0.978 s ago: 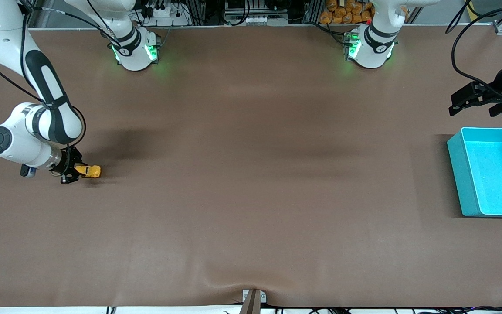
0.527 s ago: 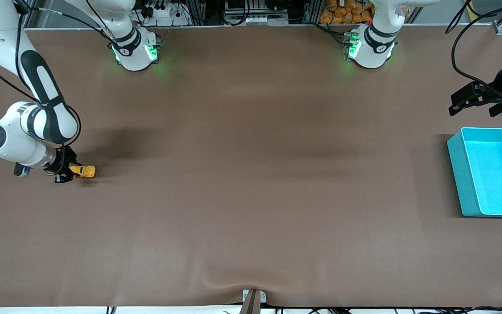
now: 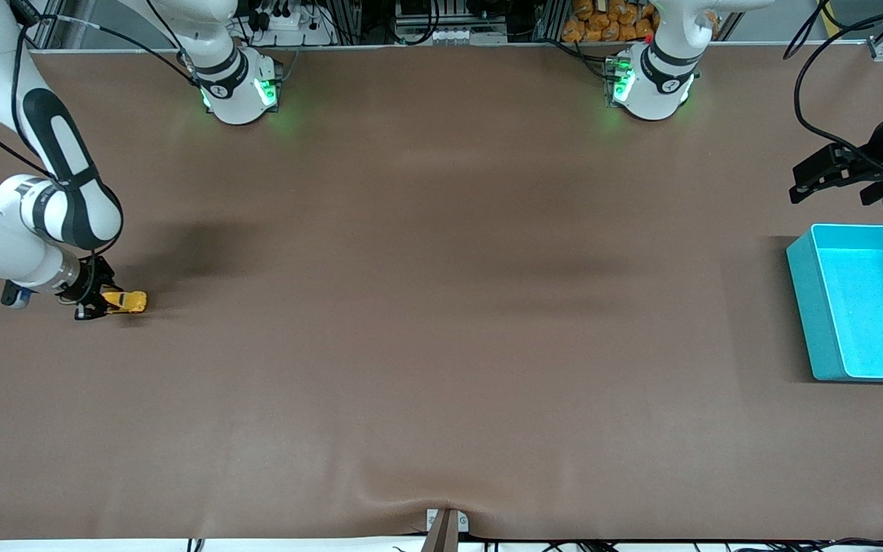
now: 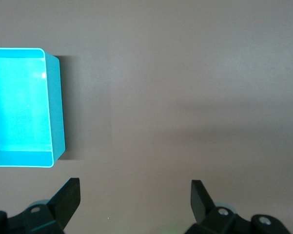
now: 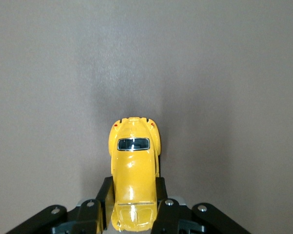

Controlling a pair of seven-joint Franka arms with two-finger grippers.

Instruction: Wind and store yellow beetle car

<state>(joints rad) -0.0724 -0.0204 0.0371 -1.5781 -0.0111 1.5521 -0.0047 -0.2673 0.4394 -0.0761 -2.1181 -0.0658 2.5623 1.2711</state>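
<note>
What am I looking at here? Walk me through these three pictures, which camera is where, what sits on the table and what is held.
These are two white robot arms bolted along one edge of a brown table, each ending in a two-finger pincer.

The wide picture comes from a high camera facing the arms. The other two come from cameras on the arms' wrists, looking down past the fingers.

The right pincer, low at the right arm's end of the table, is shut on the yellow beetle car; its wrist view shows the car clamped between the fingers.

The left pincer waits open and empty in the air beside the turquoise bin, at the left arm's end. The bin holds nothing.
</note>
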